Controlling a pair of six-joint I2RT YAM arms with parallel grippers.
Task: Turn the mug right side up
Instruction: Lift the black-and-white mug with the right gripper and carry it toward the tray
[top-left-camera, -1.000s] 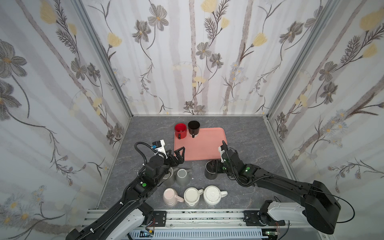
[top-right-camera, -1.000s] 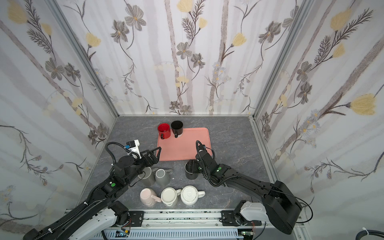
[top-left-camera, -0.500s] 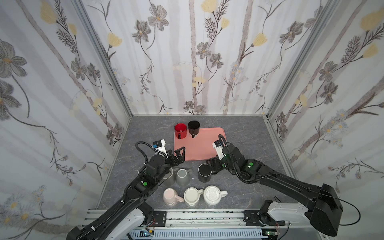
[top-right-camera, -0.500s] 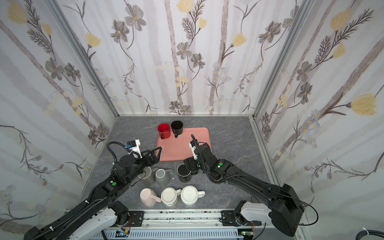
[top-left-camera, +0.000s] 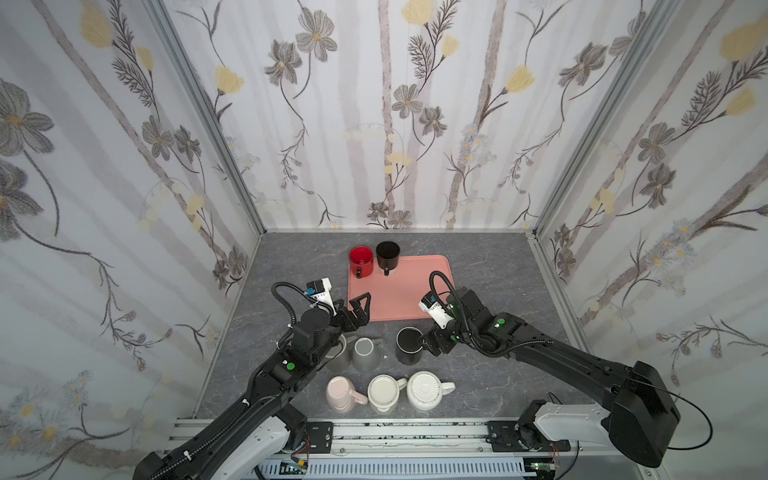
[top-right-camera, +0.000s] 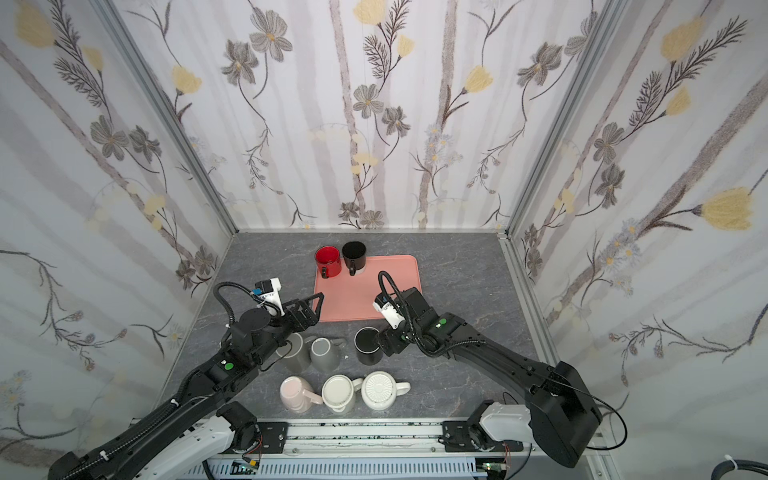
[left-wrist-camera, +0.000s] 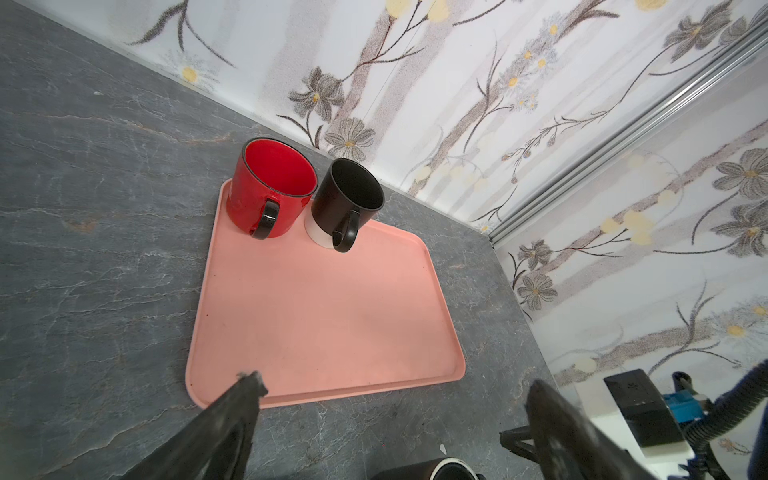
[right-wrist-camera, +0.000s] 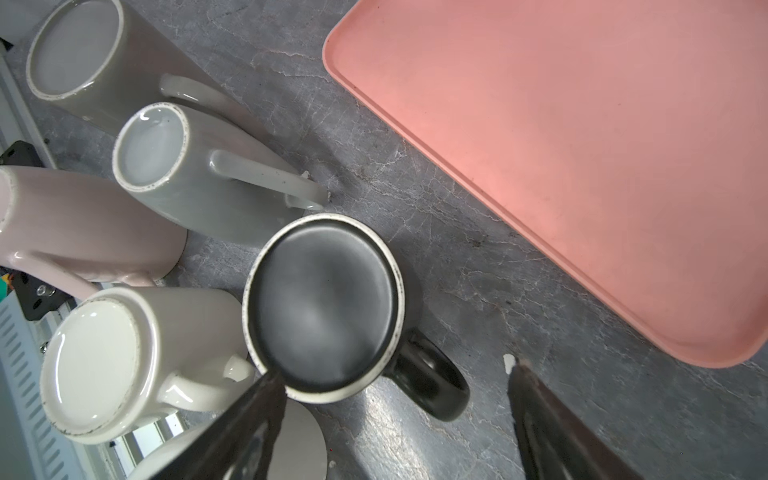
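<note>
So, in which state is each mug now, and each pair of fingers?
Red mug, upright on the tray.
Far black mug, upright on the tray.
Near black mug, upside down on the table.
Grey mugs, both upside down.
Pink mug, upside down.
White mugs, both upside down.
Left fingers, open, empty.
Right fingers, open, beside the near black mug.

Bright, even light; soft shadows; wide-angle distort. at edges.
</note>
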